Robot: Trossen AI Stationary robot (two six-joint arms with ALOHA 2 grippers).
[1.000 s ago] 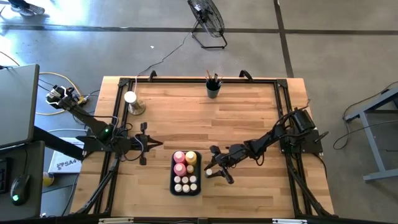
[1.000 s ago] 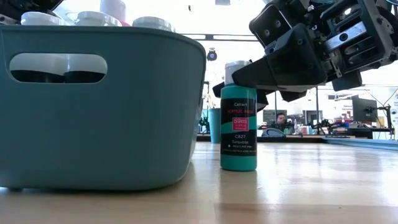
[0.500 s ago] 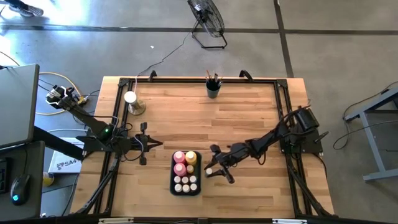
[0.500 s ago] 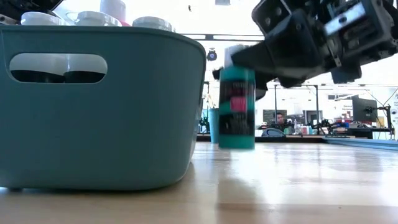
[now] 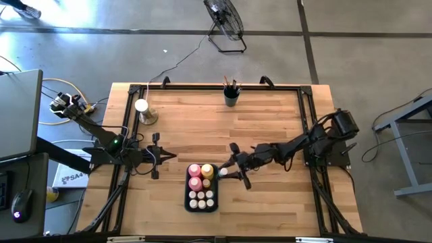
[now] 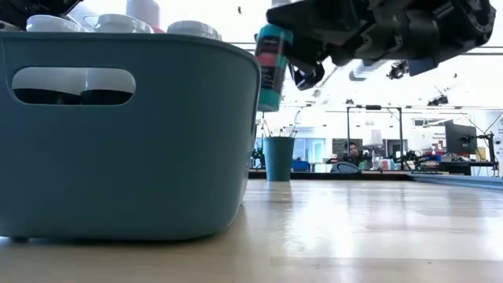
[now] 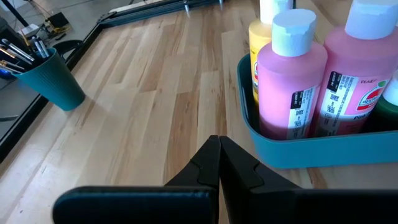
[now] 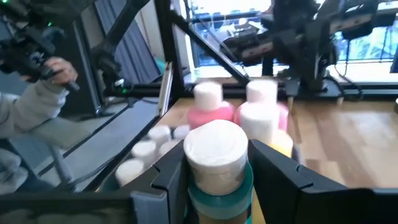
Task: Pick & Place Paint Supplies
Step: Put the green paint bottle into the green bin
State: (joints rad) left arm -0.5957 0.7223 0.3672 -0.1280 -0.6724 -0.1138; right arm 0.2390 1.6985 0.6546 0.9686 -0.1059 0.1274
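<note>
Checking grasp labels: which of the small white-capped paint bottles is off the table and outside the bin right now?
The turquoise bottle, held in the right tool in the air beside the teal bin. The other small bottles stand inside that bin.

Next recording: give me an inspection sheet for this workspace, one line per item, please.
Surface: wooden table, bare across most of it.
Job's things: teal bin holds pink bottles, a yellow one and small white-capped bottles; brushes stand in a teal cup.
Clutter: white knob on tan base.
Grippers: right claw holds a turquoise paint bottle lifted beside the bin; left claw shut, empty, left of the bin.
Cables: bundle off the table's left.
Surroundings: floor fan; a person's sleeve.
</note>
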